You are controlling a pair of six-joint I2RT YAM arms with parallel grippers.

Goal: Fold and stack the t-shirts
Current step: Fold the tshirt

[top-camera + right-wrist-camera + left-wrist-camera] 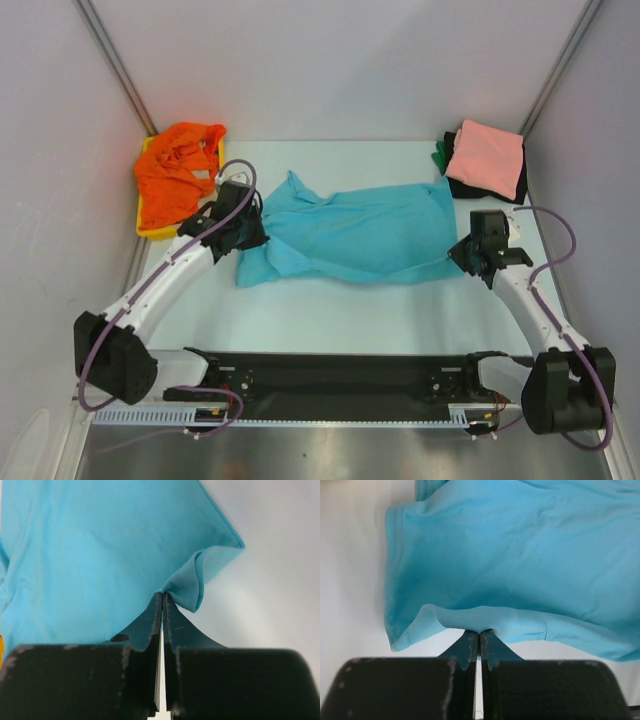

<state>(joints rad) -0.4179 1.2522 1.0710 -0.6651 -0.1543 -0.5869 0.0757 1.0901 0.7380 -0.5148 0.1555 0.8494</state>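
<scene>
Left gripper (479, 636) is seen clenched on a raised fold at the edge of the turquoise t-shirt (350, 235), and the right gripper (162, 597) is clenched on a pinched corner at its opposite end. The shirt is spread, wrinkled, across the middle of the white table (330, 310), between the two arms. An orange t-shirt (175, 170) is heaped on the yellow tray (148, 228) at the far left. At the far right, a salmon pink t-shirt (487, 155) is laid folded on a black t-shirt (515, 188), and a green t-shirt (440, 155) is seen just beside them.
</scene>
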